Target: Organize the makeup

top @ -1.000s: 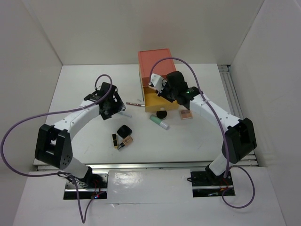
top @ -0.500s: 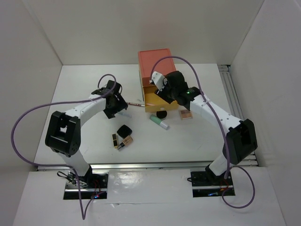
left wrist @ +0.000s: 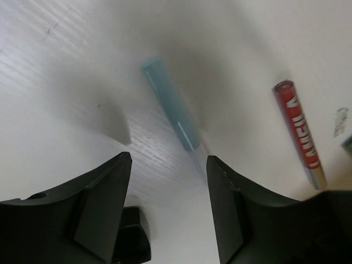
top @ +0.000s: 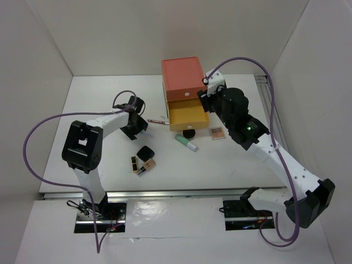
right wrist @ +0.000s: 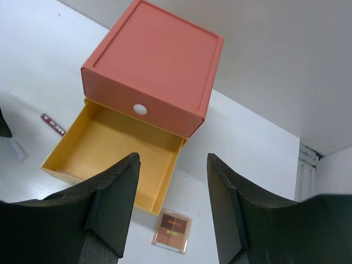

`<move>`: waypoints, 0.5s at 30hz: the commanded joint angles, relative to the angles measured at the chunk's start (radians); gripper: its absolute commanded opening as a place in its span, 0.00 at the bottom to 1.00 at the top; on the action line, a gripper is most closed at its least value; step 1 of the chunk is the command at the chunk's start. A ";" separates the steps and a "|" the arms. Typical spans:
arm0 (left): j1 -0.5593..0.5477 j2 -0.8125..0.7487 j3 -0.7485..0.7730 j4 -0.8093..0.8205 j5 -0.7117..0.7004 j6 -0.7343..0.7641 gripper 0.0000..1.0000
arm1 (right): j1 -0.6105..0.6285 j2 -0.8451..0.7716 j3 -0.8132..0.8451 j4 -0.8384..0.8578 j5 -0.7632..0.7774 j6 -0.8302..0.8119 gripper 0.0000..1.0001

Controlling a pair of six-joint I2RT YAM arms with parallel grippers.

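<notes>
**Tools.** The left tool (left wrist: 168, 162) is low over the worktop (top: 93, 99) with its fingers spread. A blue-grey pencil (left wrist: 170, 113) lies just beyond the fingertips, in line with the gap and not yet touched. This reads as an approach lined up for a pinch. The pencil lies slantwise to the gap, so it may roll or skid when the fingers close.

The right tool (right wrist: 173, 162) is also spread and carries nothing. It hovers above the drawer box (right wrist: 154, 60), looking down into the pulled-out yellow drawer (right wrist: 99, 137). The drawer stands open toward the arms, evidently to take the items.

**Makeup.** All of it that is visible lies loose on the worktop, outside the box:
- A red pencil (left wrist: 300, 132) lies near the blue-grey one, apart from it.
- The round black pot (top: 189, 132) sits just in front of the drawer.
- The mint tube (top: 186, 142) lies just beside the pot.
- The pink palette (right wrist: 172, 231) rests flat by the drawer's right front corner.
- The black square compact (top: 145, 153) and the gold-black lipstick (top: 135, 163) cluster nearer the bases, beside a beige tube (top: 147, 165).

Sorting appears to be at an early stage.

**Surface and room.** The worktop is white, matt and finely grained. Plain white walls enclose it on three sides, and a metal rail (top: 267, 104) runs along its right edge.
</notes>
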State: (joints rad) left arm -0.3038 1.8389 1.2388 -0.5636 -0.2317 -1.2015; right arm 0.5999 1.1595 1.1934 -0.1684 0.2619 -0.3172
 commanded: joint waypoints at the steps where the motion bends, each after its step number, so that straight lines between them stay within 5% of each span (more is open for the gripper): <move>1: 0.005 0.019 0.054 0.008 -0.029 -0.055 0.70 | 0.011 0.012 -0.032 0.015 0.043 0.058 0.59; 11: 0.005 0.115 0.102 -0.035 -0.023 -0.082 0.58 | 0.011 -0.023 -0.090 0.076 0.175 0.067 0.59; 15: 0.005 0.106 0.083 -0.056 -0.046 -0.096 0.41 | 0.011 -0.066 -0.117 0.113 0.212 0.067 0.59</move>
State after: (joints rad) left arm -0.3038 1.9419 1.3331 -0.5743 -0.2470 -1.2682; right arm 0.6044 1.1530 1.0874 -0.1429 0.4061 -0.2615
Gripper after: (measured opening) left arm 0.432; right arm 0.594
